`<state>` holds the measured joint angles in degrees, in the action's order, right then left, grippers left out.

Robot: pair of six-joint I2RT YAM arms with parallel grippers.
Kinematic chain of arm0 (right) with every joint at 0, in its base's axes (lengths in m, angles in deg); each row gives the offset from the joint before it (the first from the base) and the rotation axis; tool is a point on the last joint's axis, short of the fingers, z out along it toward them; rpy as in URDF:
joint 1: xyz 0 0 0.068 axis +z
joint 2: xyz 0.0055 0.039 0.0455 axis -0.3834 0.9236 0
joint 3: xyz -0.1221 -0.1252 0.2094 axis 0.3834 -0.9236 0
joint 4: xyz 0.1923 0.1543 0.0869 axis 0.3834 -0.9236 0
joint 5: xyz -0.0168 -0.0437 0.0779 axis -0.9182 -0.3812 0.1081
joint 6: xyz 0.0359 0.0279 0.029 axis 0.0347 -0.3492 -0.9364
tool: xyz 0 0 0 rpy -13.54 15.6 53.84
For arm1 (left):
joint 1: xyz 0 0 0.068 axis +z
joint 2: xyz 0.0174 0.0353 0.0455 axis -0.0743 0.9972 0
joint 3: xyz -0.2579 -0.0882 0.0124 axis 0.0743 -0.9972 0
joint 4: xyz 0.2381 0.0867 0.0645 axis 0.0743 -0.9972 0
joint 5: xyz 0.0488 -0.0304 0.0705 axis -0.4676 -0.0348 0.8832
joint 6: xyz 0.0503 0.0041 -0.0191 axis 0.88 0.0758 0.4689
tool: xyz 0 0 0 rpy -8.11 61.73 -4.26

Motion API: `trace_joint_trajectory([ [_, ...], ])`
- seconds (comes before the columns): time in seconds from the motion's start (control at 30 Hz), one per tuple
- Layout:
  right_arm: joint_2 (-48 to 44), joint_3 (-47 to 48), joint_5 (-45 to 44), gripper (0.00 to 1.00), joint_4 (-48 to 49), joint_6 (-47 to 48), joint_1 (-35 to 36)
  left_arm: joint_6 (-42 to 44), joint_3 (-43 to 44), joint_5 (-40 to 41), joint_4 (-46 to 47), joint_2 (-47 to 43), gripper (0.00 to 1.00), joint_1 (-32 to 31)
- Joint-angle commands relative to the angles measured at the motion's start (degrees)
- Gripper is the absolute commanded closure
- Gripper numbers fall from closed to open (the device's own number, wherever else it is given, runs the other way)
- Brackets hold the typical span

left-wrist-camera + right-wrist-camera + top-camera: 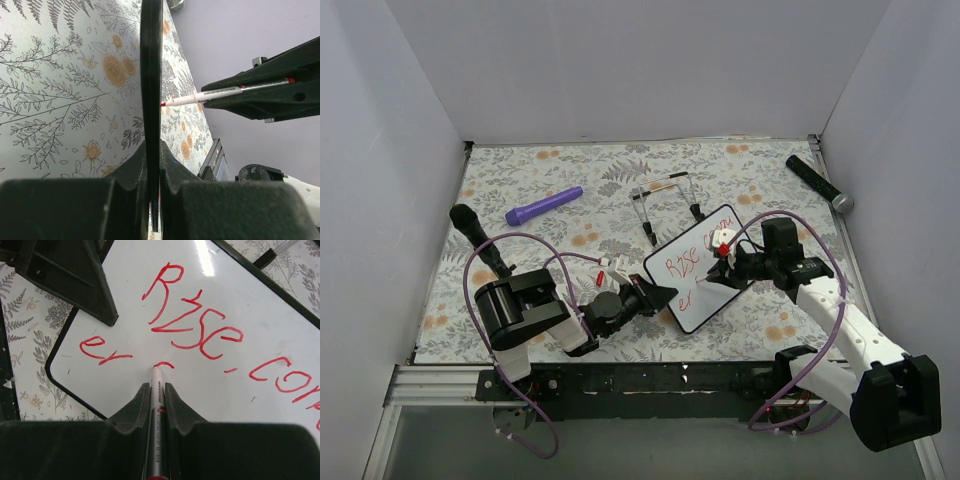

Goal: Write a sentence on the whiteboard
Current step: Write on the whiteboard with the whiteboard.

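Note:
The whiteboard [698, 283] is tilted up at table centre, edge-on in the left wrist view [151, 75]. My left gripper [655, 297] is shut on its lower left edge [154, 165]. The sentence [200, 330] in red reads "Rise." and "con" on the top line, with "er" and a short curved stroke below. My right gripper [728, 268] is shut on the marker [159, 400], and its tip touches the board at that fresh stroke. The marker also shows from the side in the left wrist view [210, 95].
A thin black wire stand [665, 198] stands behind the board. A purple pen-like object [544, 206] lies at the back left, a black microphone-like stick [818, 183] at the back right, another black stick [475, 235] at the left. White walls enclose the floral tablecloth [570, 170].

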<state>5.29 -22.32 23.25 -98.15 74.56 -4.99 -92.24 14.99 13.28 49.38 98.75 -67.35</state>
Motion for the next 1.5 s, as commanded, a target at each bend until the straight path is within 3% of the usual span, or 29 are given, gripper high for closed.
trace_joint_trajectory([
  [0.0,2.0,1.7,-0.2,0.99,-8.3,4.8,0.6,3.3,-0.8,-1.3,11.3,-1.7,1.0,-0.2],
  [0.63,3.9,2.1,-0.2,0.99,-17.5,11.3,2.2,3.4,-0.8,-1.2,11.3,-1.7,1.0,-0.2],
  [1.0,-1.2,5.3,2.1,0.99,-8.7,3.5,1.6,3.5,-1.1,-1.2,11.2,-2.0,1.0,-0.2],
  [1.47,1.7,4.3,1.6,0.99,-5.4,0.5,1.2,3.6,-0.7,-1.5,11.4,-1.5,1.0,-0.2],
])
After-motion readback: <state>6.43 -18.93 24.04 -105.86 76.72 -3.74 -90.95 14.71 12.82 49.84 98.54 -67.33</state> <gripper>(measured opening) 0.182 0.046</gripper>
